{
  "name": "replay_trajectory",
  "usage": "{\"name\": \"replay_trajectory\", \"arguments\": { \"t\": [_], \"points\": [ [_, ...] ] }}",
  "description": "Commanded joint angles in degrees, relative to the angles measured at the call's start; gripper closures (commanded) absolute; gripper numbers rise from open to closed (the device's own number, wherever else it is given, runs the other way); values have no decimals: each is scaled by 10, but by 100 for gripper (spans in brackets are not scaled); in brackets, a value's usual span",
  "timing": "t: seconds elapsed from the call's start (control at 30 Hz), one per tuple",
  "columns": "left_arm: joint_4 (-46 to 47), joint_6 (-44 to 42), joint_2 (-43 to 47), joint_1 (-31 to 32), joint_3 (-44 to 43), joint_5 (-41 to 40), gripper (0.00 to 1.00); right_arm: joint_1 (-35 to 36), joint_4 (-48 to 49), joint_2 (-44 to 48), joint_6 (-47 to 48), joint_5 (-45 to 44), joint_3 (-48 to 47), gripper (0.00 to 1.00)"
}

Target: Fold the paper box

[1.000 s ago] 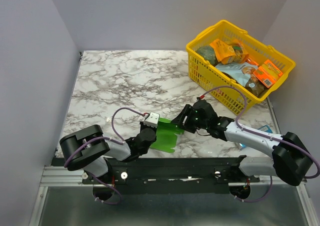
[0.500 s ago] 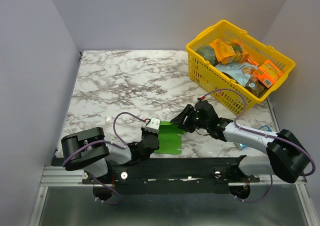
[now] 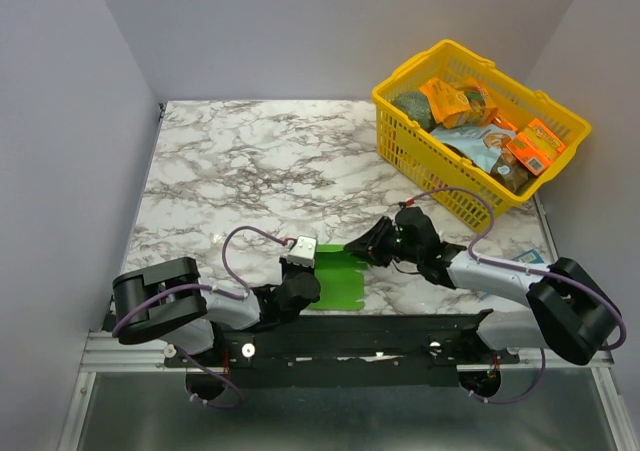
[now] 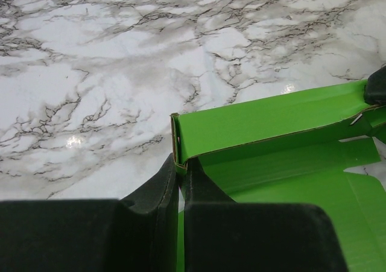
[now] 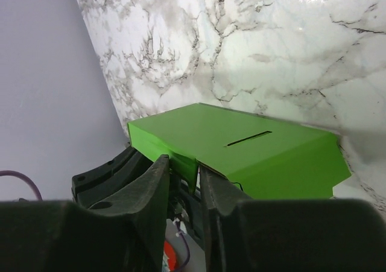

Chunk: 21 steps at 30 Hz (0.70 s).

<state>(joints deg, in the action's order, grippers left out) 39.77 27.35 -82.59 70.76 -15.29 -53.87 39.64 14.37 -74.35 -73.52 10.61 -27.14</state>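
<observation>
The paper box [image 3: 340,283] is bright green thin card, partly folded, low over the marble table near its front edge. My left gripper [image 3: 310,279] is shut on its left corner; in the left wrist view the jaws [image 4: 180,165] pinch the corner of a raised green wall [image 4: 271,124]. My right gripper [image 3: 366,245] is closing on the box's far right edge. In the right wrist view its fingers [image 5: 184,166] are closing on a small flap of the box [image 5: 241,148], whose top panel shows a slot.
A yellow plastic basket [image 3: 400,143] filled with several packs stands at the back right. A blue-and-white pack [image 3: 527,260] lies by the right arm. Grey walls close in both sides. The table's front edge and arm rail lie just below the box.
The left gripper has moved toward the table's front edge with the box. The box has come down lower and flatter, and the left arm has drawn back.
</observation>
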Motion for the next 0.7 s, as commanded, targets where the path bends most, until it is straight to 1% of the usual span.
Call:
{"name": "replay_trajectory", "arguments": {
  "t": [0.0,0.07,0.13,0.17,0.27,0.3,0.33,0.37,0.4,0.63,0.67],
  "points": [
    [-40,38,16,11,-6,-2,100,-6,43,11,-23,-6,13,70],
    [-48,39,21,11,-11,3,100,-7,48,13,-29,-8,14,72],
    [-57,41,21,15,-15,3,100,-7,51,15,-34,-12,15,76],
    [-59,42,21,16,-18,2,100,-8,54,17,-40,-18,14,80],
    [-71,44,16,23,-26,-4,100,-7,57,24,-53,-34,15,85],
    [-82,45,16,25,-30,-6,100,-7,58,30,-59,-39,16,90],
    [-89,46,12,28,-33,-10,100,-7,57,32,-66,-45,19,92],
    [-95,46,11,32,-42,-13,100,-7,59,35,-85,-57,23,97],
    [-111,48,9,35,-48,-21,100,-8,65,39,-92,-61,25,100],
    [-178,78,12,40,-78,-27,100,-8,91,56,-139,-103,49,100],
    [-187,83,13,40,-83,-27,100,-7,99,60,-141,-121,50,100]
  ]
}}
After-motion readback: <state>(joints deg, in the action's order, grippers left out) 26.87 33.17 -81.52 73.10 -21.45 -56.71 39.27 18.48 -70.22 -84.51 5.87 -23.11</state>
